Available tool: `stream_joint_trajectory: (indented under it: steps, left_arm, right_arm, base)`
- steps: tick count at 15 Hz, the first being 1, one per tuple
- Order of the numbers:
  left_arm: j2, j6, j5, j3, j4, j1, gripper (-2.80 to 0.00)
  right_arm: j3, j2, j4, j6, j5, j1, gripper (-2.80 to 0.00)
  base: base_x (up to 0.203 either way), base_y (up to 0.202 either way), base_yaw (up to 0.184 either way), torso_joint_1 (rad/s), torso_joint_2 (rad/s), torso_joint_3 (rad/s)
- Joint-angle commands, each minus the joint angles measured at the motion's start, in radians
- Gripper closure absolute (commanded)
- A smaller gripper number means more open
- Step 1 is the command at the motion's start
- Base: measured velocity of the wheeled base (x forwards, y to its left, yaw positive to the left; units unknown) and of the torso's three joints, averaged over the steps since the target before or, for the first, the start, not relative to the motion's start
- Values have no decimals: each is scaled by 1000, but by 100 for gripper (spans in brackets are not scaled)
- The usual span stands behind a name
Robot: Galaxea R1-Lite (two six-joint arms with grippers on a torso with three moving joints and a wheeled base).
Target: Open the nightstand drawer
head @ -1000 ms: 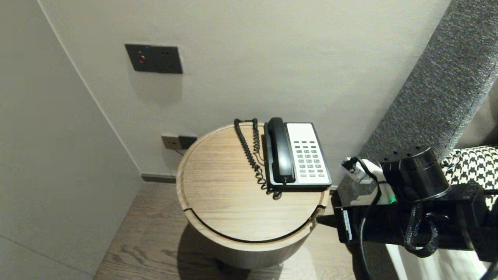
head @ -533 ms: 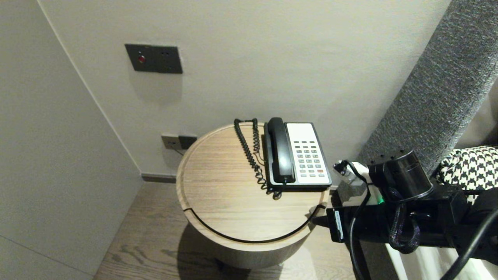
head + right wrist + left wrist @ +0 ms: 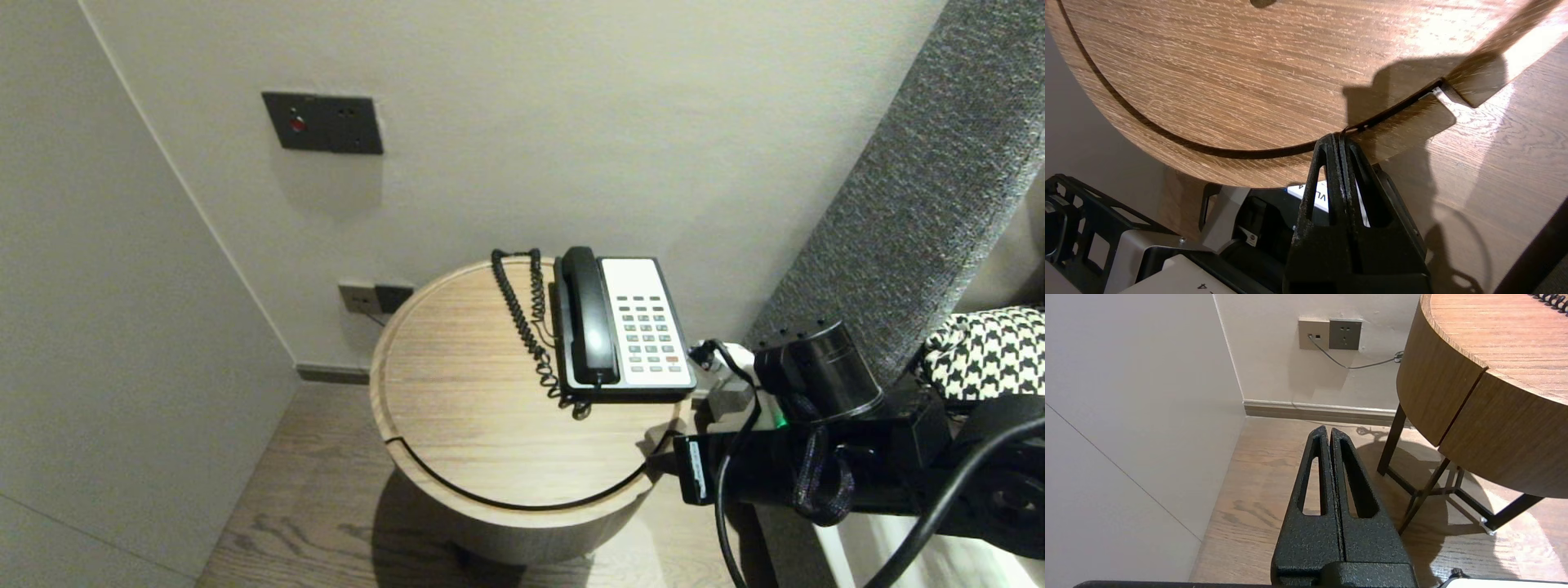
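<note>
While my right pincer (image 3: 1340,136), pressed together, sits with the table rim (image 3: 1241,167) just ahead of its tips and the phone (image 3: 624,327) beyond, I judge slow, mostly downward travel wisest; my left pincer (image 3: 1329,430) hangs parked, likewise pressed.

**A hotel bedroom, seen at the bedside**

A round wooden table (image 3: 457,425) stands in a corner against a plain wall. It bears a corded telephone (image 3: 645,327) with a keypad, the sort hotels put by the bed. Just beside it rises a grey padded headboard (image 3: 914,188), with a houndstooth cushion (image 3: 980,351) at its foot. A dark switch panel (image 3: 322,122) and wall sockets (image 3: 375,297) are set in the wall, above a wooden floor (image 3: 302,506).
</note>
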Motion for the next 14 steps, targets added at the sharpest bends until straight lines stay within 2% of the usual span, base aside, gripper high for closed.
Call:
stream_joint_trajectory:
  steps: [1,10,14]
  left_arm:
    - [-3,0,1,0,-1,0,0]
    - [-3,0,1,0,-1,0,0]
    - [-3,0,1,0,-1,0,0]
  right_arm:
    - [9,20,-15,2,1,2,0]
    - [69,-32,-15,0,-4,27,0]
    - [145,-65,-16,-4,-4,55,0]
  base:
    - [0,0,0,0,0,0]
    - [0,0,0,0,0,0]
    - [0,0,0,0,0,0]
